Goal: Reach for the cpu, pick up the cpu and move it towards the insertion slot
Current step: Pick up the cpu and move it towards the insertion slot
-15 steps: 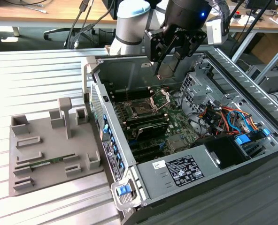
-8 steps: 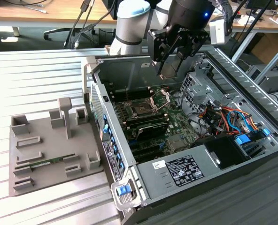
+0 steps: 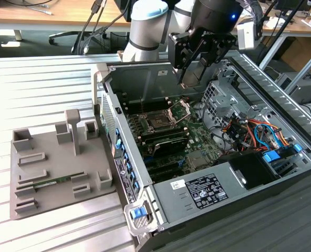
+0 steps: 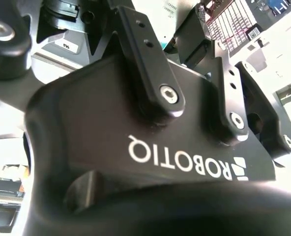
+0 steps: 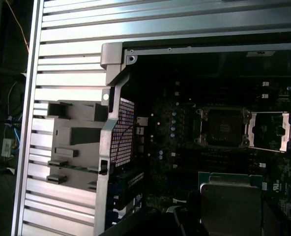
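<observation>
The cpu, a pale silver square with a green rim, hangs close to the camera in the first wrist view, above the motherboard. My gripper is high over the open computer case and points down, shut on the cpu. The insertion slot lies below it and toward the exterior view's left, a dark square in a silver frame. Its load plate is swung open. In the first wrist view the insertion slot is a short way from the cpu. The gripper's black body is in the second wrist view.
The case wall stands between the motherboard and a grey plastic tray holding a green memory stick. A drive cage and coloured cables crowd the exterior view's right. A grey power supply is at the front.
</observation>
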`<state>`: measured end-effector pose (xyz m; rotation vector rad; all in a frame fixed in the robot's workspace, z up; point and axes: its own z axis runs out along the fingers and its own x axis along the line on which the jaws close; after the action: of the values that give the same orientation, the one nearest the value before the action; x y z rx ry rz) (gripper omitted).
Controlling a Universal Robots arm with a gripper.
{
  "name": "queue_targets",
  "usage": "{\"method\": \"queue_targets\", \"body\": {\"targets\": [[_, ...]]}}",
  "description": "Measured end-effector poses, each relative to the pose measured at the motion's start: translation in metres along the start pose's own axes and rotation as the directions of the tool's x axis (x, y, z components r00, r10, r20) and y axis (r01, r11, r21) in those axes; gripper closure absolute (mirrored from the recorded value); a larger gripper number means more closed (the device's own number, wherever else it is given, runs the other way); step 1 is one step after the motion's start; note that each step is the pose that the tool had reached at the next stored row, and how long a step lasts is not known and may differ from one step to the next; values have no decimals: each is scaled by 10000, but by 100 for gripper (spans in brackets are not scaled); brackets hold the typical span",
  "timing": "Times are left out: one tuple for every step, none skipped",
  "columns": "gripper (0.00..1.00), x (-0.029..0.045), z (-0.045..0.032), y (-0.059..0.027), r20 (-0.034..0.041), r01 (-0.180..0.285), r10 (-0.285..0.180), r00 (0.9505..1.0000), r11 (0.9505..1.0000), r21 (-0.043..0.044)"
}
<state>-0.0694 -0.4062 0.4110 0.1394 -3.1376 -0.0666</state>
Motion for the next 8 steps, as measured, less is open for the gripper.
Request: {"method": "queue_targets", "body": {"targets": [[45,-14,0,-1,0,0,0,10000,10000,1],[45,-28,0,-2,0,0,0,10000,10000,1],[45,-44,0,-4,0,0,0,10000,10000,1],[45,-60,0,-5,0,-1,1,10000,10000,0],[45,-73,0,-6,0,0,0,10000,10000,1],[45,-81,0,-7,0,0,0,10000,10000,0],[45,-88,0,-8,0,0,0,10000,10000,0],[45,-101,0,-9,0,0,0,10000,10000,1]]}}
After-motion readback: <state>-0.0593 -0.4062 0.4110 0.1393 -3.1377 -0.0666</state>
